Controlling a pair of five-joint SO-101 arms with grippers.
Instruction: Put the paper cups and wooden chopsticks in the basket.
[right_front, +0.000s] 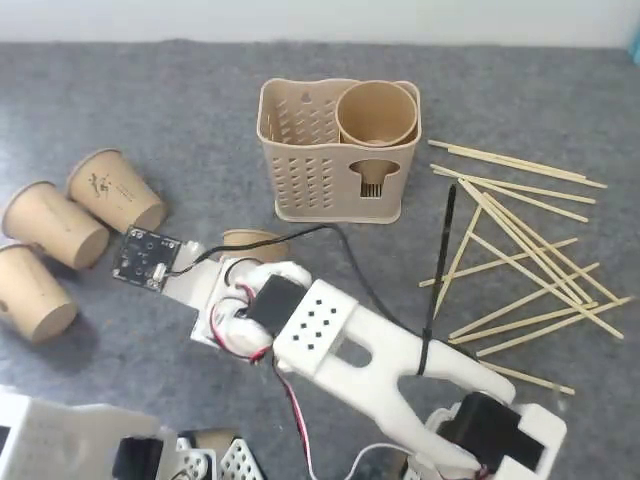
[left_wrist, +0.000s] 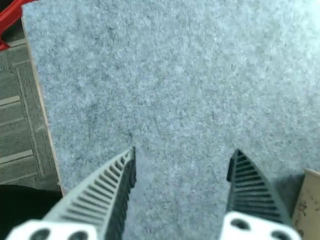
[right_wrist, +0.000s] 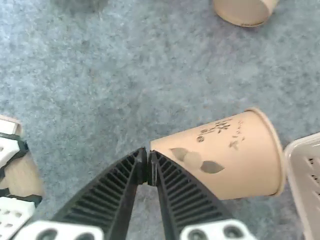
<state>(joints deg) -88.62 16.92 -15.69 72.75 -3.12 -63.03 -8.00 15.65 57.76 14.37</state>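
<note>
The white arm bears a dot-perforated panel, black motors and red-and-black cables. The left hand and right hand have black ribbed fingers on pale mounts.

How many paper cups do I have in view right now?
5 paper cups. Three lie on their sides at left, one stands in the basket, one lies in front of it, partly under the right arm. The arm may hide more.

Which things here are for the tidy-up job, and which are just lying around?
For the job: basket, cup in the basket, three cups lying on the left, cup by the arm, wooden chopsticks.
Just lying about: grey mat, red thing beyond the mat's corner.
</note>
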